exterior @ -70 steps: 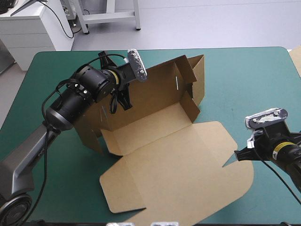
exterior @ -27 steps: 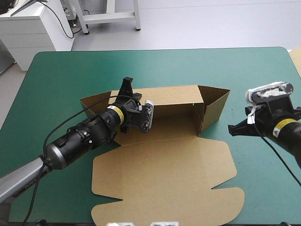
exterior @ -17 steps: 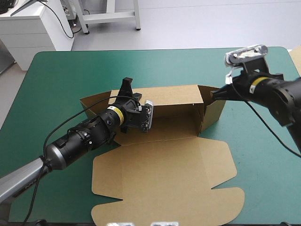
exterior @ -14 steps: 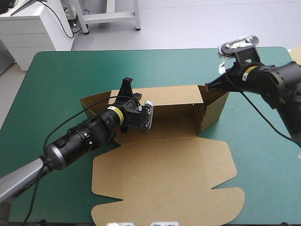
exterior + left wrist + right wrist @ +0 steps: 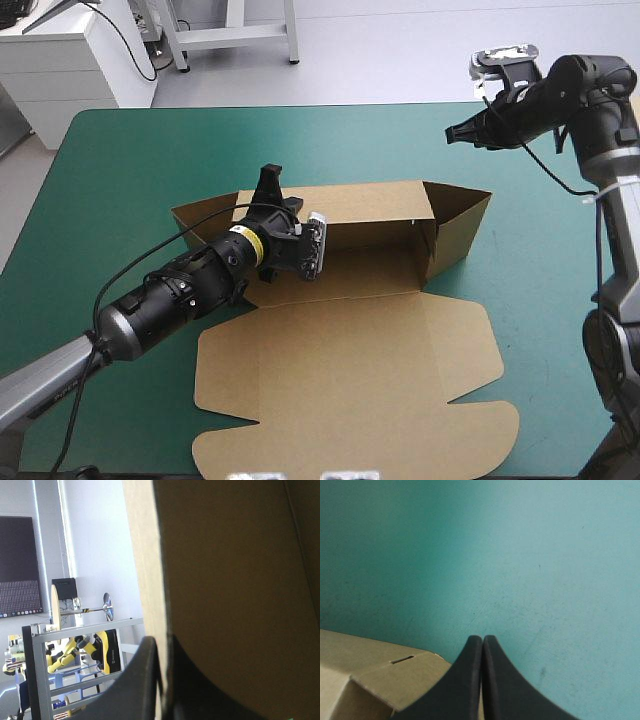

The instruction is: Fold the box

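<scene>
The brown box lies in the middle of the table with its lid flat toward the near edge. Its long back wall stands upright, and the right end flap angles outward. My left gripper is shut on the top edge of that back wall near its left end. In the left wrist view the gripper has a finger on each side of the board. My right gripper is shut and holds nothing, raised beyond the box's right end. From its wrist, the gripper points at the cover past a slotted box corner.
The teal-green cover shows all round the box. The lid's rounded front lobes reach close to the table's near edge.
My right arm rose from the table's right side, passed the box's right flap and drew back toward the far right corner. Earlier the left gripper laid the tilted box down and has since held still.
</scene>
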Robot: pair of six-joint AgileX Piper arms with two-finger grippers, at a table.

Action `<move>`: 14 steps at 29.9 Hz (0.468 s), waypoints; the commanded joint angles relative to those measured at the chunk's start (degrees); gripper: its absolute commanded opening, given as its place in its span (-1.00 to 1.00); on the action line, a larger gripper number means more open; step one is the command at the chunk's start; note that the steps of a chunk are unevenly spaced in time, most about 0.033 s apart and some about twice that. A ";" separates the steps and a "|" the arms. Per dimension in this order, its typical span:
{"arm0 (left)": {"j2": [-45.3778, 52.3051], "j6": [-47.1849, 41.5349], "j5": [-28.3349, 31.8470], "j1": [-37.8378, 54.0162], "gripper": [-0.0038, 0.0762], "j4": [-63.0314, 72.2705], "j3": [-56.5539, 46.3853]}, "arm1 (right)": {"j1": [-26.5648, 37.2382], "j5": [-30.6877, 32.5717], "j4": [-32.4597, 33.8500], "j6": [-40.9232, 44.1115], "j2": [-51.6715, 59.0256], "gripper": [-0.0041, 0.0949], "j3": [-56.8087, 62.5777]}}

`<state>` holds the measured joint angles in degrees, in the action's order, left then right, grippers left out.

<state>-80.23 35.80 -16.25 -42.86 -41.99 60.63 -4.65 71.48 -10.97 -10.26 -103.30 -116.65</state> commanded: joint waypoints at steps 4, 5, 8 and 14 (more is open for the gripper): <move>0.78 -0.37 2.30 -0.13 -0.92 1.69 0.32 | 0.66 -0.40 -5.81 -2.76 -4.07 -0.96 -2.38; 0.78 -0.47 2.30 -0.13 -0.92 1.69 0.32 | 0.66 -0.13 -6.23 -2.89 -4.88 -0.96 -2.38; 0.78 -0.51 1.92 -0.13 -0.92 1.69 0.32 | 0.66 -0.13 -7.34 -2.89 -5.87 -0.96 -2.38; 0.65 -0.51 1.92 -0.13 -0.92 1.25 0.32 | 0.66 -0.13 -8.18 -2.18 -5.87 -0.96 -2.38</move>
<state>-80.23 35.64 -15.37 -42.47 -42.06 60.38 -4.47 71.48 -17.31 -12.80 -112.53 -117.08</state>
